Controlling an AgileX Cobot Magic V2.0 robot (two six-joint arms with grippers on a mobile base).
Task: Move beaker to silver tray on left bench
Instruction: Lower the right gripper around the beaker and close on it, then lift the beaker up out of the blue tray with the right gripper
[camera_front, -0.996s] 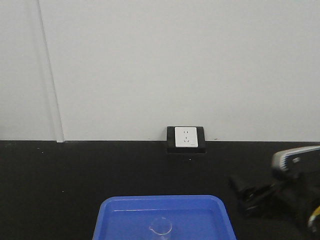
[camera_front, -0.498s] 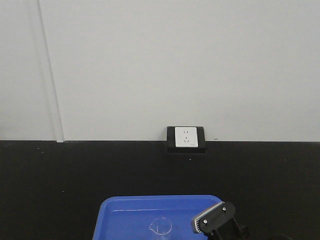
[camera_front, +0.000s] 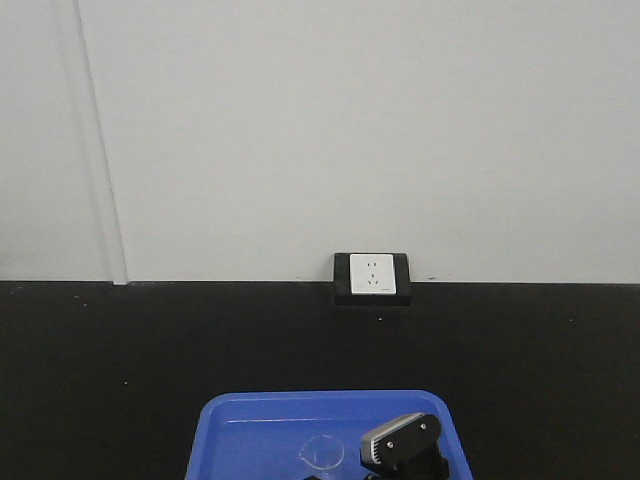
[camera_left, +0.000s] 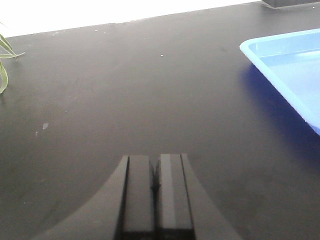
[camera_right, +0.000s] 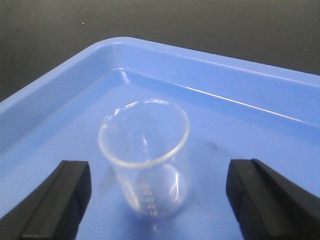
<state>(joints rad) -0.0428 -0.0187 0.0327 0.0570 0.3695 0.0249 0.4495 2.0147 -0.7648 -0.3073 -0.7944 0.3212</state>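
A small clear glass beaker stands upright in the blue plastic tray. My right gripper is open, its black fingers on either side of the beaker with wide gaps and no contact. In the front view the beaker shows near the tray's near edge, with my right wrist just to its right. My left gripper is shut on nothing, low over the black worktop. The silver tray and the left bench are out of view.
The blue tray sits on a black worktop backed by a white wall with a socket. The tray's corner lies right of my left gripper. Green leaf tips reach in at the far left.
My right arm has swung in from the right edge of the front view to over the blue tray, ending beside the beaker. The beaker has not moved.
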